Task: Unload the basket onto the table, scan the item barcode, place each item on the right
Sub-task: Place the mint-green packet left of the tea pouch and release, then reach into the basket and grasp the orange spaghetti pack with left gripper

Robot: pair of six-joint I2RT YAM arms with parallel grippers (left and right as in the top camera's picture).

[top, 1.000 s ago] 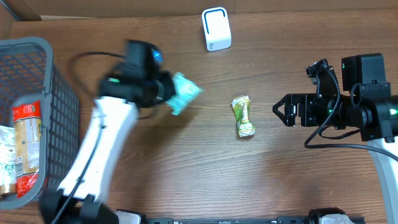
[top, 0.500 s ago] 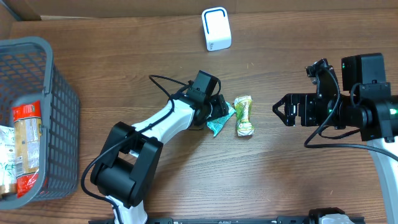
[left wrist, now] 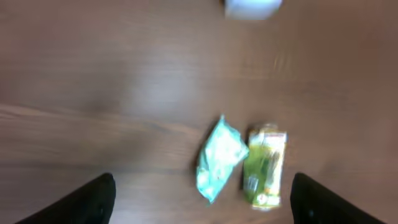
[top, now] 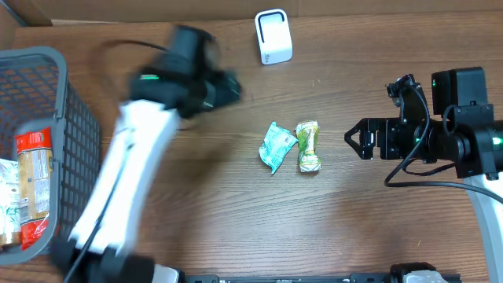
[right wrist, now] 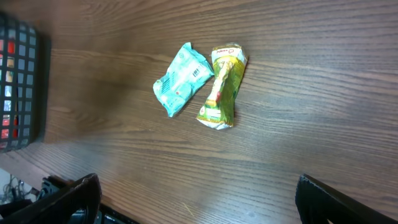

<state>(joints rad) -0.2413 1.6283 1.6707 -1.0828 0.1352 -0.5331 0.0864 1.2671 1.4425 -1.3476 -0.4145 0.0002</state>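
Note:
A teal packet (top: pixel 277 146) lies flat on the wooden table, right beside a green packet (top: pixel 308 146), with no gripper touching either. The white barcode scanner (top: pixel 273 36) stands at the back edge. My left gripper (top: pixel 232 86) is blurred in motion, up and left of the packets, open and empty. In the left wrist view the teal packet (left wrist: pixel 219 158) and green packet (left wrist: pixel 265 167) sit ahead of the wide-apart fingers (left wrist: pixel 93 199). My right gripper (top: pixel 351 140) hangs open and empty to the right of the packets; its wrist view shows the teal packet (right wrist: pixel 181 79) and green packet (right wrist: pixel 222 87).
A grey mesh basket (top: pixel 47 59) at the left edge holds red and white packaged goods (top: pixel 31 185). A cardboard wall runs along the back of the table. The basket (right wrist: pixel 18 87) also shows at the left of the right wrist view.
The left gripper carried the teal packet to the green one, opened and let it go there, then swung back up and left. The right arm has not moved.

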